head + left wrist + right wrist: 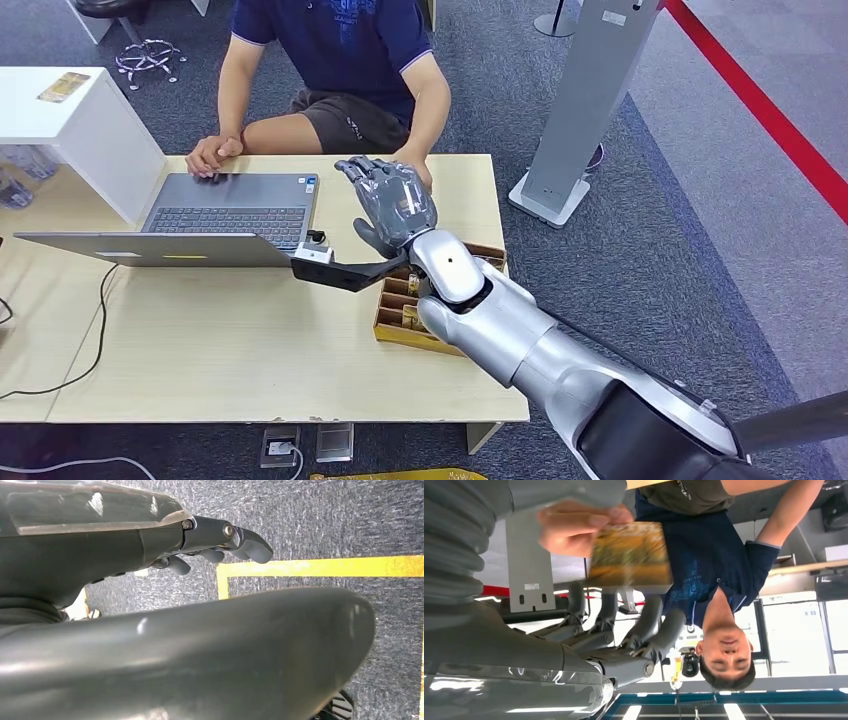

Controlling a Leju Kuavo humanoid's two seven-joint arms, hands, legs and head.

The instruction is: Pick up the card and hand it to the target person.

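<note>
Card (630,555) in the person's hand (574,527), just beyond right hand (392,203), fingers (659,630) spread.

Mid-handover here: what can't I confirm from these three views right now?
- Card: blurred in the right wrist view; whether the right hand still touches it is unclear.
- Person's hand: head view, mostly hidden behind the right hand.
- Card box: partly covered by the right arm.

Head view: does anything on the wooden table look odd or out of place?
The grey laptop is open with its lid roughly upright, the back of the lid toward the robot. Nothing looks spilled or broken.
</note>
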